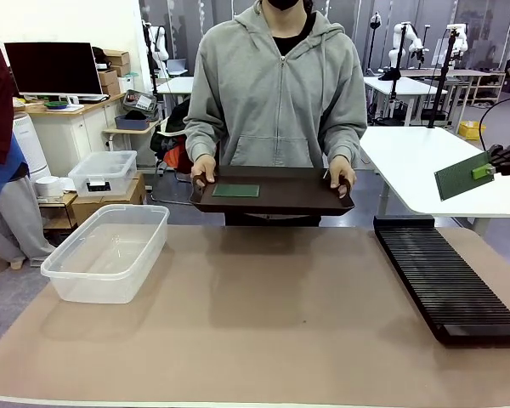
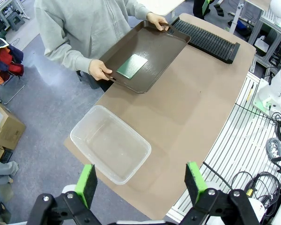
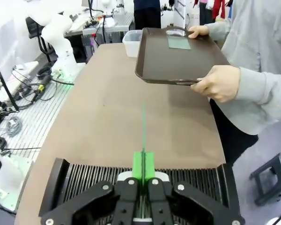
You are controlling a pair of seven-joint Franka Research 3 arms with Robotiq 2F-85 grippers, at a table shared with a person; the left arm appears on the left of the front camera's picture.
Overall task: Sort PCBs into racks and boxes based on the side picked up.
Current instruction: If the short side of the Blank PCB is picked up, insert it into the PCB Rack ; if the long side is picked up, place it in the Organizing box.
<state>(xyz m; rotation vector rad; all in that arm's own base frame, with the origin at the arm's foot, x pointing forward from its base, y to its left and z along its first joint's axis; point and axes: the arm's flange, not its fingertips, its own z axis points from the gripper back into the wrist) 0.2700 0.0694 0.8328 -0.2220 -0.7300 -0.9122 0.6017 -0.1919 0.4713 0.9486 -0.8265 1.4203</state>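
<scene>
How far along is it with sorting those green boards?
Nothing is sorted yet: the black rack and clear tub look empty. In hand: the right gripper is shut on one PCB above the rack. Left: placing it, then the second PCB lying on the tray the person holds.

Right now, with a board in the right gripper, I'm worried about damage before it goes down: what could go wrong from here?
1. The right gripper pinches the PCB at one end only, and it hangs tilted above the rack. The slots are narrow, so the board's edge may catch a rib instead of sliding in.
2. The second PCB lies loose on the tray, which the person holds by hand; a tilt could slide it off.
</scene>
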